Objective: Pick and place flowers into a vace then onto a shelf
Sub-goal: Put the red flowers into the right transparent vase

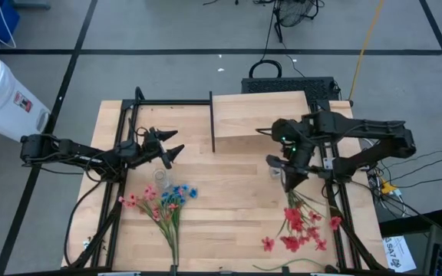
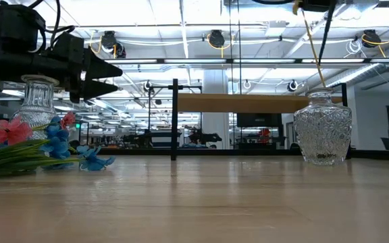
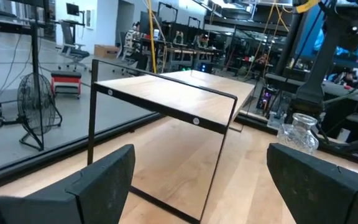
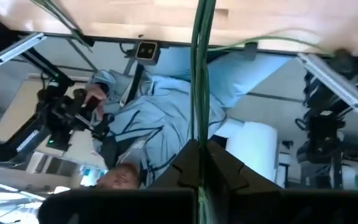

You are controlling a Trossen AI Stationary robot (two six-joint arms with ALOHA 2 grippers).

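The shelf (image 1: 261,115) stands at the table's (image 1: 229,222) far edge. Left of it, the left gripper (image 1: 173,146) hangs released. Right of it, the right gripper (image 1: 288,182) pinches red flowers' (image 1: 301,228) stems.

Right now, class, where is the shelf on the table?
In the high view the shelf stands at the table's far edge, near the middle, between the open left gripper and the right gripper.
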